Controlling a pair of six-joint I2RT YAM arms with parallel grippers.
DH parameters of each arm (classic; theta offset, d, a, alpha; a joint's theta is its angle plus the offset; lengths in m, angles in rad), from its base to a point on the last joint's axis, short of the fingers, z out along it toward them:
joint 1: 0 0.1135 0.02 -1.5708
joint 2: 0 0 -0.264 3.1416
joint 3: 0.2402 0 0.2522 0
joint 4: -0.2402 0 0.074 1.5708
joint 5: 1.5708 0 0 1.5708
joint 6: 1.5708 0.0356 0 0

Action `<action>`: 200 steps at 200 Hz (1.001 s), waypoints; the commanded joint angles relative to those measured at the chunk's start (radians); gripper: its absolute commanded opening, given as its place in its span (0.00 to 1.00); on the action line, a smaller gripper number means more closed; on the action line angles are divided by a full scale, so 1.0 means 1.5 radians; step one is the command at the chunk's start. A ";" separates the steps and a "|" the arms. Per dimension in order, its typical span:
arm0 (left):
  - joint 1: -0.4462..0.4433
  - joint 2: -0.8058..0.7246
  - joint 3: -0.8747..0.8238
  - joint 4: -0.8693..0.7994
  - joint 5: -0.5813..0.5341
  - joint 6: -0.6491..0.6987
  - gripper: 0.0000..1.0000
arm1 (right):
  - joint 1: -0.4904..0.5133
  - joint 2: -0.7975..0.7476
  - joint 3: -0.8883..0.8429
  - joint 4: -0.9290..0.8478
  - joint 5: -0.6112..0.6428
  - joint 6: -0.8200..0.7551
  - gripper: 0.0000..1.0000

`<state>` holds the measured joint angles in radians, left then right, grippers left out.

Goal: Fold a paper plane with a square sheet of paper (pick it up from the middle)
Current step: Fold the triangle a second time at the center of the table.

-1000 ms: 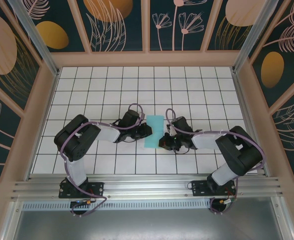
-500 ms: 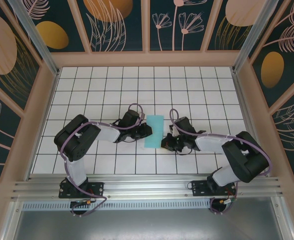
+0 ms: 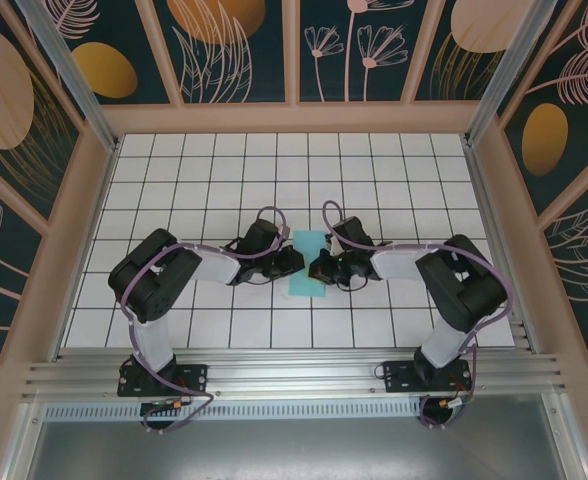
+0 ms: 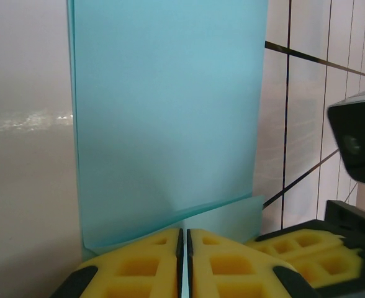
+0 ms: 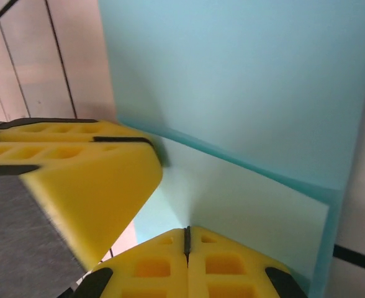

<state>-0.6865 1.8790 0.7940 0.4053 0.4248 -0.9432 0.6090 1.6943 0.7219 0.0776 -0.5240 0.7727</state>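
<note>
The square sheet of paper (image 3: 308,246) lies folded over on the white tiles between my two grippers. My left gripper (image 3: 295,262) is at its left edge. In the left wrist view the paper (image 4: 170,112) has its upper layer lifted off the lower one, and the left gripper (image 4: 184,239) is slightly open with a thin strip of turquoise between its pads. My right gripper (image 3: 320,268) reaches in from the right. In the right wrist view it (image 5: 187,237) is shut, pads together, tips against the lower layer of the paper (image 5: 244,74).
The left gripper's yellow fingers (image 5: 77,164) show close beside the right gripper in the right wrist view. The right gripper's fingers (image 4: 306,248) and camera housing (image 4: 356,143) show at the lower right of the left wrist view. Wooden walls (image 3: 294,118) enclose the tiled floor (image 3: 394,180).
My right gripper has moved left and slightly away from the near edge, onto the paper's right side. The left gripper has stayed where it was, slightly open over the paper.
</note>
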 commanded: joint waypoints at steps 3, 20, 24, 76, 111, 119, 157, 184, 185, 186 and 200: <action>0.003 0.048 -0.013 -0.074 -0.042 0.016 0.15 | 0.008 0.012 0.034 -0.004 0.002 0.004 0.03; 0.003 0.049 -0.012 -0.072 -0.042 0.014 0.16 | 0.014 0.014 0.039 -0.008 0.001 0.002 0.03; 0.004 0.049 -0.012 -0.072 -0.042 0.014 0.16 | 0.016 0.015 0.041 -0.013 0.005 0.002 0.03; 0.003 0.047 -0.012 -0.075 -0.043 0.013 0.16 | 0.024 0.049 0.042 -0.001 0.021 0.012 0.04; 0.003 0.038 -0.020 -0.078 -0.056 0.013 0.16 | 0.025 0.059 0.018 -0.037 0.066 0.006 0.04; 0.003 0.039 -0.020 -0.079 -0.057 0.012 0.15 | 0.025 0.054 0.005 -0.038 0.069 0.007 0.04; 0.003 0.037 -0.025 -0.083 -0.073 0.008 0.15 | 0.026 0.006 -0.044 -0.027 0.039 0.001 0.04; 0.003 0.045 -0.026 -0.086 -0.079 0.007 0.14 | 0.026 -0.030 -0.076 -0.030 0.025 -0.004 0.05; 0.003 0.045 -0.026 -0.085 -0.079 0.007 0.14 | 0.026 -0.031 -0.077 -0.030 0.025 -0.003 0.05; 0.004 0.045 -0.026 -0.085 -0.079 0.007 0.14 | 0.027 -0.032 -0.078 -0.031 0.025 -0.003 0.05; 0.003 0.045 -0.029 -0.081 -0.076 0.005 0.14 | 0.025 -0.050 -0.098 -0.034 0.028 -0.004 0.05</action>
<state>-0.6865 1.8793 0.7937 0.4057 0.4099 -0.9470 0.6369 1.6547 0.6453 0.1299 -0.4946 0.7723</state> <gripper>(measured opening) 0.140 0.062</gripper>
